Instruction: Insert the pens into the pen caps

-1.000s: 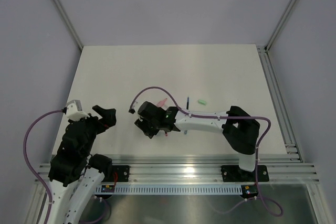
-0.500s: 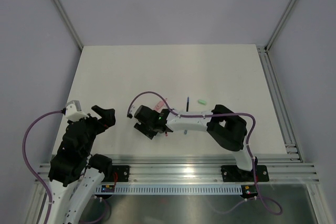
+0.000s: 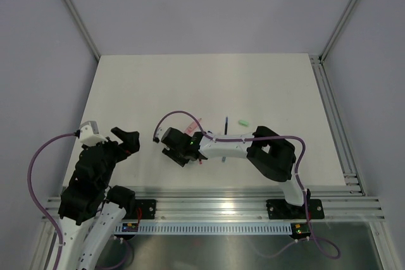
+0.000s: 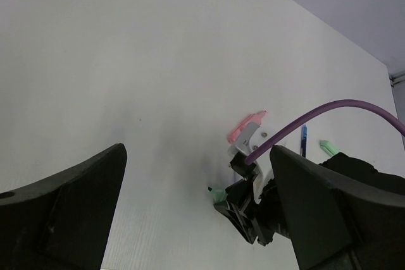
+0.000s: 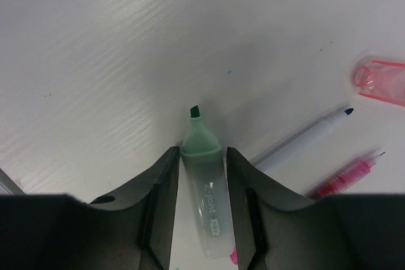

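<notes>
A mint green highlighter pen (image 5: 205, 200) sits between the fingers of my right gripper (image 5: 201, 151), which press on its collar; its chisel tip points out ahead, just above the table. Beside it lie a white pen with a dark blue tip (image 5: 304, 137) and a pink pen (image 5: 345, 178). A pale pink pen cap (image 5: 381, 81) lies farther right. From above, the right gripper (image 3: 179, 150) is left of the pink cap (image 3: 198, 122), a dark blue pen (image 3: 226, 122) and a mint pen cap (image 3: 243, 122). My left gripper (image 3: 126, 140) hangs open and empty, apart to the left.
The left wrist view looks across the white table (image 4: 126, 61) to the right gripper (image 4: 243, 213), its purple cable (image 4: 329, 112), the pink cap (image 4: 247, 127) and the mint cap (image 4: 327, 147). An aluminium rail (image 3: 221, 207) runs along the near edge.
My right arm has folded its elbow leftward and the gripper has shifted slightly left. Its jaws have narrowed onto the mint pen. The left arm has stayed still.
</notes>
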